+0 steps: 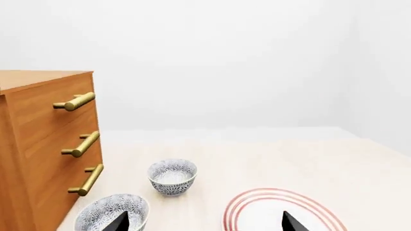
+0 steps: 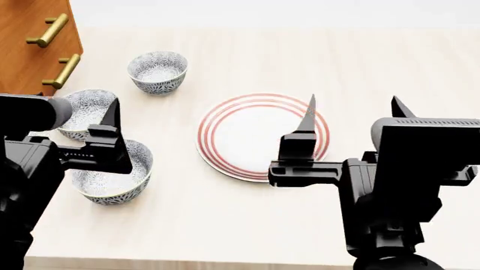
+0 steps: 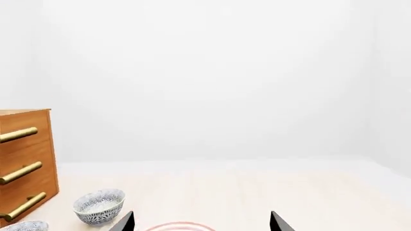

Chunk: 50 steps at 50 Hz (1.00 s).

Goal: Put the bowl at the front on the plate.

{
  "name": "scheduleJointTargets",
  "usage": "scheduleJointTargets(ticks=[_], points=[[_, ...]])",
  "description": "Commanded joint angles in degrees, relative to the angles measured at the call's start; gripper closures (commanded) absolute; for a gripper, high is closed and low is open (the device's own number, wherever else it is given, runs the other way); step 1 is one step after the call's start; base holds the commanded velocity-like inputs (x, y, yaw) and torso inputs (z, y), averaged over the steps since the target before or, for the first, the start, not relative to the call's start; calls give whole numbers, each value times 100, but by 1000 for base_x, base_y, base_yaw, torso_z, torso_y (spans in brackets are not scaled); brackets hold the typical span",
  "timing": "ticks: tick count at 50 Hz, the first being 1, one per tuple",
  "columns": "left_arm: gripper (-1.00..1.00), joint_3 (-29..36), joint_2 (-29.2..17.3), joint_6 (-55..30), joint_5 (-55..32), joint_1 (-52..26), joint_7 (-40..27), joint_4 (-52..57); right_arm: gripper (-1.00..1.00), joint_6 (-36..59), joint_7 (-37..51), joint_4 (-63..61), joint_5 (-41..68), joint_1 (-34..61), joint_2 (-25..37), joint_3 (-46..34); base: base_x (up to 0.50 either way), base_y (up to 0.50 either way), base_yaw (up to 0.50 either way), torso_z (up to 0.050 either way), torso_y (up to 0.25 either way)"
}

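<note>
The small flower-patterned ceramic bowl (image 2: pixel 112 174) sits nearest on the pale worktop (image 2: pixel 248 225), beside the red-ringed white plate (image 2: pixel 248 135). Left pincer (image 2: pixel 112 126) and right pincer (image 2: pixel 352 115) both hover spread apart

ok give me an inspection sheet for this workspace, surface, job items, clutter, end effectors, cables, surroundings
Surface: pale wood table, no spills seen.
Job's things: front bowl upright, on the table beside the plate, not on it; plate flat, nothing on it.
Clutter: middle bowl and far bowl, both upright.
End effectors: left end effector above the front bowl, holding nothing; right end effector open, over the plate's right edge, holding nothing.
Cables: nothing seen.
Surroundings: wooden drawer unit with brass handles at far left; plain white wall.
</note>
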Motion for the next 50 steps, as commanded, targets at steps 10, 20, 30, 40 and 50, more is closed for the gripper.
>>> scheduleJointTargets(ticks=[10, 20, 30, 40, 50], points=[[-100, -214, 335, -1200, -475, -1843, -279, -502, -100, 541, 134, 339, 207, 1387, -23, 47, 0, 0, 0, 0, 0], [-100, -197, 331, -1386, -595, -2104, -394, -570, -100, 623, 144, 528, 223, 1771, 9, -44, 0, 0, 0, 0, 0], [-100, -225, 328, -1584, -741, -2281, -503, -543, -100, 650, 182, 575, 217, 2027, 51, -99, 0, 0, 0, 0, 0], [-100, -262, 304, -1566, -861, -2274, -571, -511, -100, 640, 117, 548, 278, 1957, 115, -169, 0, 0, 0, 0, 0], [-100, -218, 260, -1600, -955, -2270, -634, -415, -100, 595, 126, 579, 310, 1915, 130, -147, 9, 0, 0, 0, 0]])
